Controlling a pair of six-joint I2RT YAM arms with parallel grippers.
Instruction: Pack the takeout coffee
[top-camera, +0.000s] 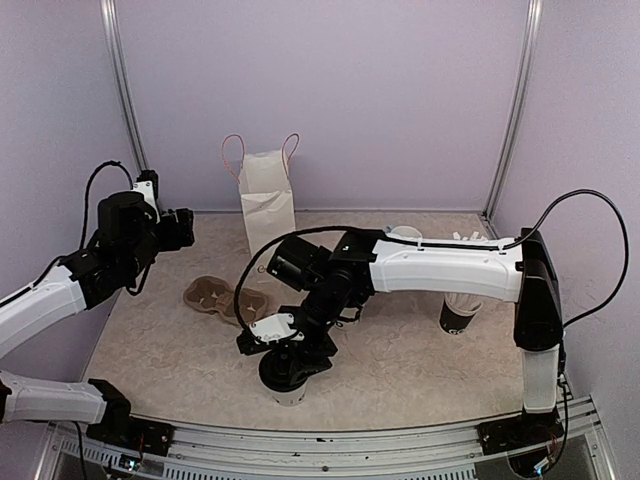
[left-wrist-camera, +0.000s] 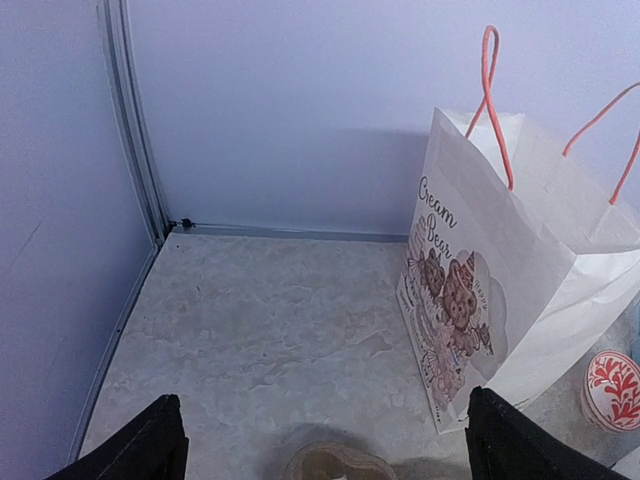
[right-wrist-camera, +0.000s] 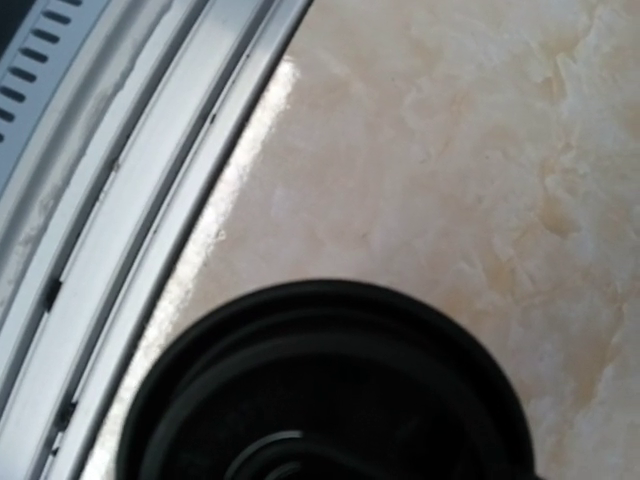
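Coffee cup (top-camera: 290, 395), at the near edge of the table (top-camera: 420, 370), is overhung by right gripper (top-camera: 290, 352) (jaw spread cannot be told), likely for a top-down grasp; left gripper (left-wrist-camera: 325, 445) is seen spread wide.

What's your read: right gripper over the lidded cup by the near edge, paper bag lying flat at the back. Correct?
No. The paper bag stands upright, handles up; the left wrist view shows it. The rest holds: right gripper over the lidded cup.
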